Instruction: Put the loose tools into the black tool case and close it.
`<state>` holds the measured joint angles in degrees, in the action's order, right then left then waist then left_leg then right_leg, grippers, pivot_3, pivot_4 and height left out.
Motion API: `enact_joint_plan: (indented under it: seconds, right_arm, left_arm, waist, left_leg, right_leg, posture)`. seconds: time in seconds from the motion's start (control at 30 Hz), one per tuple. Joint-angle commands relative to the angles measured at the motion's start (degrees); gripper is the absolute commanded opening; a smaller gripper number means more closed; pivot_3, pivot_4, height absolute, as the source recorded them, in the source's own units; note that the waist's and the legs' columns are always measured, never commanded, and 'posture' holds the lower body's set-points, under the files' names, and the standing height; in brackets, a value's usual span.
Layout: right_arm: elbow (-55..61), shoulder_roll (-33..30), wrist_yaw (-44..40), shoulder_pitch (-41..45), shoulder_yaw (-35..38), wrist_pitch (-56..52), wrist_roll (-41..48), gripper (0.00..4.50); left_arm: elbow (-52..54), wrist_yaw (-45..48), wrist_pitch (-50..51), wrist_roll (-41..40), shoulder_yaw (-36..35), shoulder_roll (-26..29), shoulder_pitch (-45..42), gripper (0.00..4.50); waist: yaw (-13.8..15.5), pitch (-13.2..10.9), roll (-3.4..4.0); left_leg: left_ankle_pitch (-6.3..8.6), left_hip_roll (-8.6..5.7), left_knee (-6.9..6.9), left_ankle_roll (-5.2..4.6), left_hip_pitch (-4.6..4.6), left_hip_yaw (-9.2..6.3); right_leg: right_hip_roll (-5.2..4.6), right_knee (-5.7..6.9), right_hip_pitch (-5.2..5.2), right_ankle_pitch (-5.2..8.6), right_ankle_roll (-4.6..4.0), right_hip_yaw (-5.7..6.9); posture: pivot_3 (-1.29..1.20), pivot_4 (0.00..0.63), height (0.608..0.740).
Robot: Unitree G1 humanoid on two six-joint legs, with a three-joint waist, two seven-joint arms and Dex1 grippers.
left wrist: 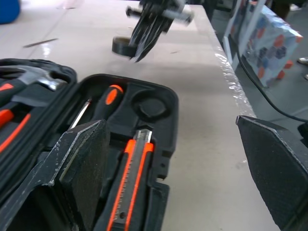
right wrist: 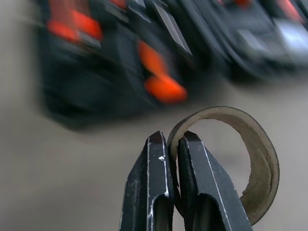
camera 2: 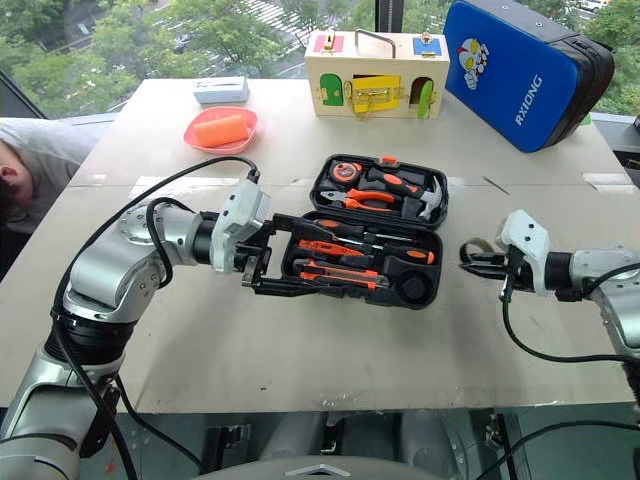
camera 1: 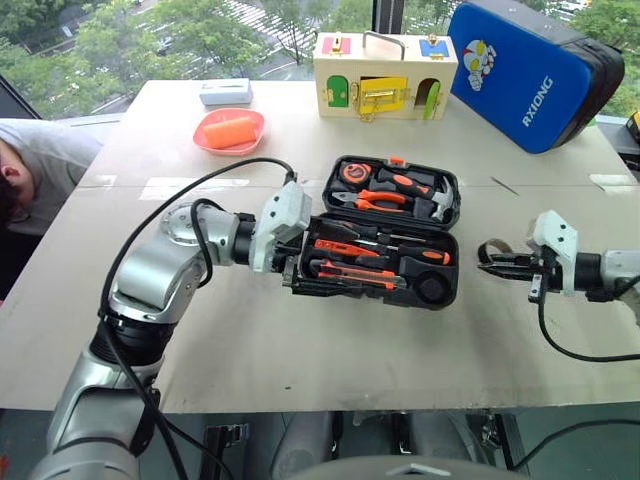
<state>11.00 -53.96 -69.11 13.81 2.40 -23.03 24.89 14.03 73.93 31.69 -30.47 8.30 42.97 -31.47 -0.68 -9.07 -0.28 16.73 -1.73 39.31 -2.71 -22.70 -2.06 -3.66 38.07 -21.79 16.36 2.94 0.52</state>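
My right gripper (camera 1: 490, 258) pinches the small black tape roll (right wrist: 250, 159), its round recess in the black moulded-plastic case (camera 1: 432, 290) lying frame-left; left fingers (left wrist: 86, 168) gape.

A pale table (camera 1: 300, 370) stands before windows (camera 1: 150, 30) showing green trees (camera 1: 60, 40).

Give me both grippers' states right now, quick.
Left gripper: open, straddling the black tool case's near wall.
Right gripper: shut on the tape roll's wall.
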Motion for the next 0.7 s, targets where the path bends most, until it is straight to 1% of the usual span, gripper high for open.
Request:
enact_joint_plan:
  seconds: [0.03,0.13,0.3,0.63,0.7]
  right_arm:
    - [9.6,-0.4,-3.4,0.3,-1.1,-1.8,4.6,0.01]
    - [12.3,0.9,-2.5,1.5,-4.8,-1.3,2.6,0.01]
    - [9.3,3.9,-0.7,4.3,-11.0,2.2,-4.1,0.01]
    - [2.5,7.1,0.1,8.1,-15.3,4.9,-10.2,0.01]
    - [1.5,7.1,-0.8,8.5,-16.4,5.8,-11.7,0.01]
  left_arm:
    - [1.9,1.7,-1.7,0.8,0.2,1.6,1.0,4.50]
    - [2.3,2.4,-2.5,1.6,0.9,2.5,2.0,4.50]
    - [3.0,2.8,-3.2,2.2,1.1,3.2,2.8,4.50]
    - [3.9,1.4,-2.4,2.0,0.5,3.1,2.4,4.50]
    - [4.2,1.1,-2.0,1.9,0.4,3.1,2.3,4.50]
  waist:
    - [0.0,0.0,0.00]
    - [0.1,0.0,-0.01]
    - [0.5,0.0,-0.01]
    - [0.4,0.0,-0.01]
    - [0.5,0.0,-0.01]
  left_leg:
    - [0.00,0.00,0.01,0.00,0.00,-0.01]
    - [0.00,-0.01,0.02,0.00,0.00,-0.02]
    - [0.00,-0.03,0.03,0.00,-0.01,-0.02]
    - [0.00,-0.03,0.02,0.01,-0.03,-0.03]
    - [0.00,-0.03,0.02,0.01,-0.03,-0.03]
  right_leg:
    - [0.00,0.00,0.01,0.00,0.00,0.01]
    - [-0.02,0.00,0.00,0.00,0.00,0.00]
    - [-0.04,-0.01,-0.02,0.00,0.00,0.00]
    - [-0.03,-0.02,-0.03,0.00,0.00,0.03]
    - [-0.03,-0.02,-0.03,0.00,0.00,0.03]
  posture:
    - [0.00,0.150,0.735]
    - [0.00,0.150,0.735]
    - [0.00,0.150,0.735]
    - [0.00,0.150,0.735]
    - [0.00,0.150,0.735]
